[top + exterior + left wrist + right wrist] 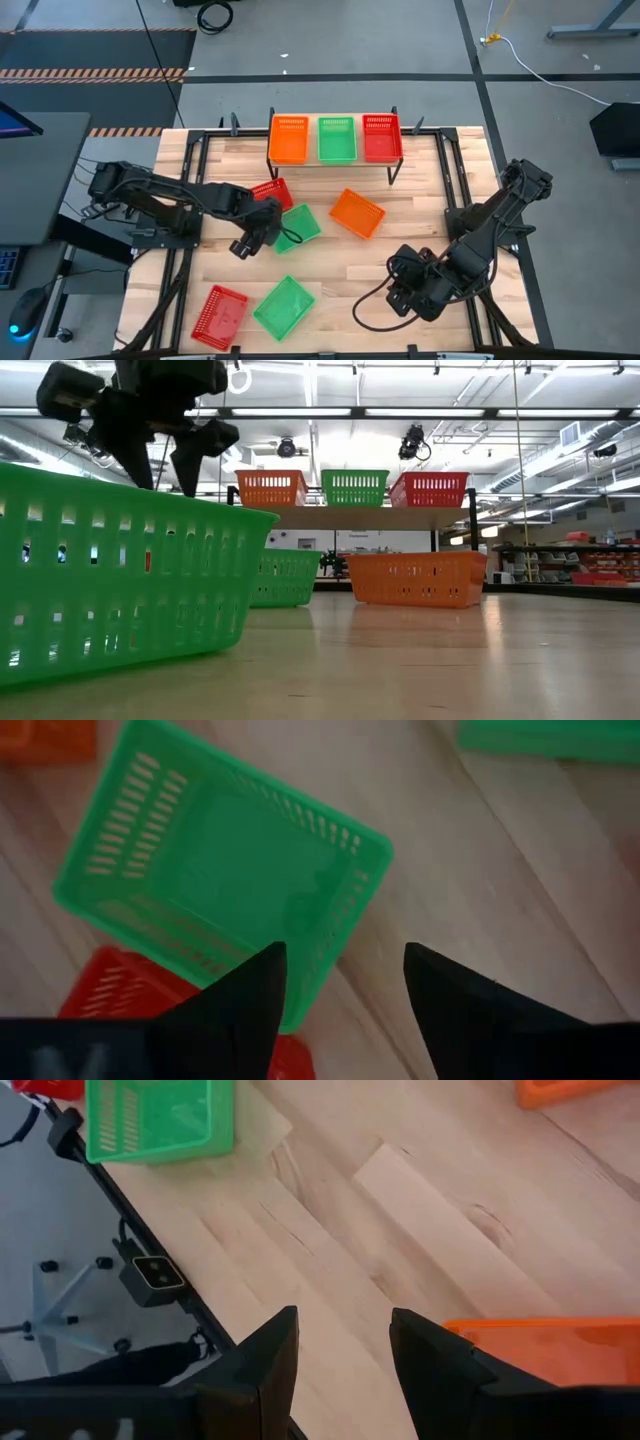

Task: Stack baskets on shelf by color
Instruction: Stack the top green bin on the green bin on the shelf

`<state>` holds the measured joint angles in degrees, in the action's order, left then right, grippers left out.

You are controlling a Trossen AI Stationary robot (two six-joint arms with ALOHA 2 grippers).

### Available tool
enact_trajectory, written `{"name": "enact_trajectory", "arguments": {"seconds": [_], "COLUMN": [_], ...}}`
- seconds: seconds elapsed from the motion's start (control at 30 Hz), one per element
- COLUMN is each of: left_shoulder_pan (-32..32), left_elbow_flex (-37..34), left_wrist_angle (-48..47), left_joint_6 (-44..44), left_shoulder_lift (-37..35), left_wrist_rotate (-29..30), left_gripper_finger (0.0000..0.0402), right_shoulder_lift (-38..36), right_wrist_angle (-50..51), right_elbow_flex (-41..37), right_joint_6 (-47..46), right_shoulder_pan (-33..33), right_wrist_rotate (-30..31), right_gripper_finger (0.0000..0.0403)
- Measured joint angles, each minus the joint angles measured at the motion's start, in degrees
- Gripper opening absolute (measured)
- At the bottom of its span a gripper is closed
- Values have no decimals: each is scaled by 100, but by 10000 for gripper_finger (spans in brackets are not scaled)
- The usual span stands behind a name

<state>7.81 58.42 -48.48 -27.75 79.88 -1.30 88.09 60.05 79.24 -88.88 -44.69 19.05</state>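
The shelf (400,163) at the far edge carries an orange (289,139), a green (337,139) and a red basket (382,137) side by side. My left gripper (345,955) hangs open above the near end of a green basket (220,870) lying on the table, one finger over its end wall, the other over bare wood. A red basket (120,985) lies against it. My right gripper (343,1315) is open over bare wood near the front right, an orange basket (545,1342) close beside one finger.
An orange basket (357,213) lies mid-table, right of the green one (300,224). Near the front edge lie a red basket (220,315) and a green one (284,306). A black frame rail (150,1250) runs along the table's edge. Bare wood (350,280) shows between the arms.
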Motion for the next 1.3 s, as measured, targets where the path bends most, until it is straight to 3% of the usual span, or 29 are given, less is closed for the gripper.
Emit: {"name": "enact_trajectory", "arguments": {"seconds": [0.2,0.5,0.67,0.97,1.13,1.3], "left_shoulder_pan": [47,46,50,50,56,164], "left_elbow_flex": [-491,-1015,-1304,-1708,-1730,-1730], "left_wrist_angle": [280,1581,1658,2159,2444,2492], "left_joint_6": [2,-224,-490,-350,14,624], "left_shoulder_lift": [0,0,0,0,0,0], "left_wrist_rotate": [-4,292,8,71,107,106], "left_gripper_finger": [213,209,204,201,165,85], "right_shoulder_lift": [2,2,2,4,4,4], "right_wrist_angle": [2,-151,-150,-170,-170,-107], "right_elbow_flex": [0,0,0,0,0,0], "right_joint_6": [-11,-49,-164,-328,-378,-368], "right_shoulder_pan": [2,2,1,2,2,2], "right_wrist_rotate": [47,-113,-262,-264,-264,-264], "right_gripper_finger": [165,165,165,165,165,165]}}
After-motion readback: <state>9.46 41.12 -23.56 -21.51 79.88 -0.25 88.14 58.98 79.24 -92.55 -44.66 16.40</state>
